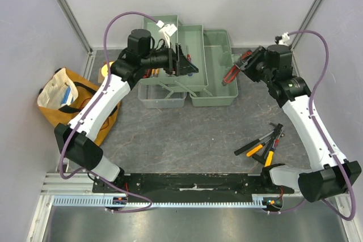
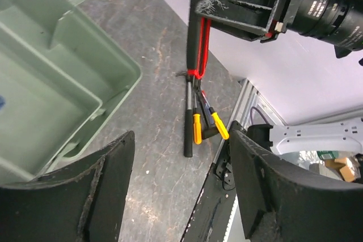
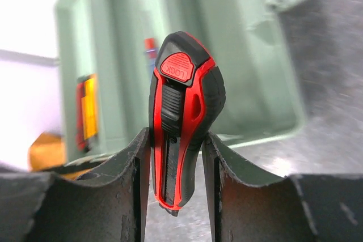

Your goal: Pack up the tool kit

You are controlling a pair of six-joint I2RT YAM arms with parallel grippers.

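Observation:
The sage-green toolbox [image 1: 218, 92] stands open at the back of the table, trays spread; it also shows in the wrist views as the toolbox [image 2: 68, 83] and the toolbox [image 3: 249, 55]. My right gripper [image 1: 241, 65] [image 3: 177, 134] is shut on a red-and-black utility knife [image 1: 229, 75] [image 3: 184, 111], held just off the right tray's edge. My left gripper [image 1: 191, 67] [image 2: 181, 140] hangs open over the middle tray with nothing between its fingers. In the left wrist view the knife [image 2: 201, 26] hangs below the right gripper [image 2: 249, 4].
Loose tools with yellow and black handles [image 1: 262, 143] [image 2: 198, 126] lie on the table at the right front. A yellow-orange cloth bag [image 1: 68, 103] sits at the left. Red and yellow handled tools [image 1: 150, 73] [image 3: 85, 109] lie in the toolbox's left part.

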